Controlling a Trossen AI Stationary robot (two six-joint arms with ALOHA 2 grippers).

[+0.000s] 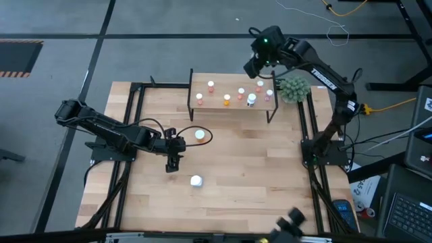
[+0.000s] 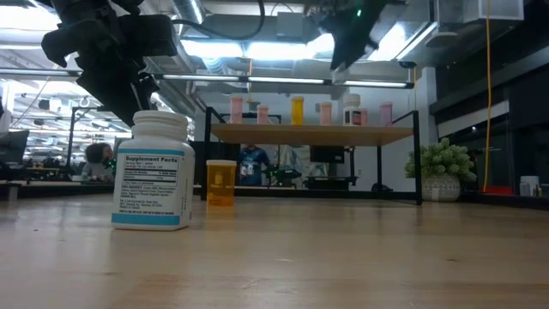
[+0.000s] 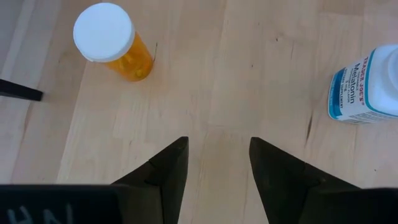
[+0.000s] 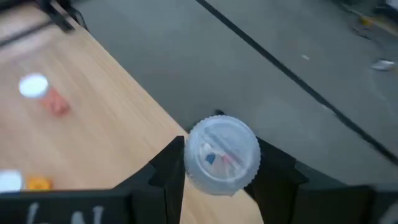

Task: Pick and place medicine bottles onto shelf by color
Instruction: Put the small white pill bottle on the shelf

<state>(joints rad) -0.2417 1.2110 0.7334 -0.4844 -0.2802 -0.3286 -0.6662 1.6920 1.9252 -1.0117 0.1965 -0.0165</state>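
The shelf (image 1: 233,101) stands at the table's far side with several small bottles on it, pink (image 1: 210,86) and orange (image 1: 227,101) among them. My right gripper (image 1: 251,67) hangs high over the shelf's far edge, shut on a pale medicine bottle (image 4: 222,155). My left gripper (image 1: 173,162) hovers open over the table's left middle, with nothing between its fingers (image 3: 214,168). An orange bottle (image 1: 200,135) and a white bottle with a blue label (image 1: 196,181) stand upright on the tabletop beside it. My right gripper pinches the pale bottle by its two opposite sides (image 4: 189,165), one finger (image 4: 163,171) on each side. The fingers slant down from above. The bottle is lifted clear, and one round end (image 4: 222,152) faces the wrist camera, with the shelf's far edge below.
A green bushy plant (image 1: 294,88) stands right of the shelf. Black frame rails (image 1: 135,121) run along the table's left and right sides. Wood with the two upright bottles on it lies between the shelf and the table's near edge. In the low view the white bottle (image 2: 154,172) stands close to the camera.
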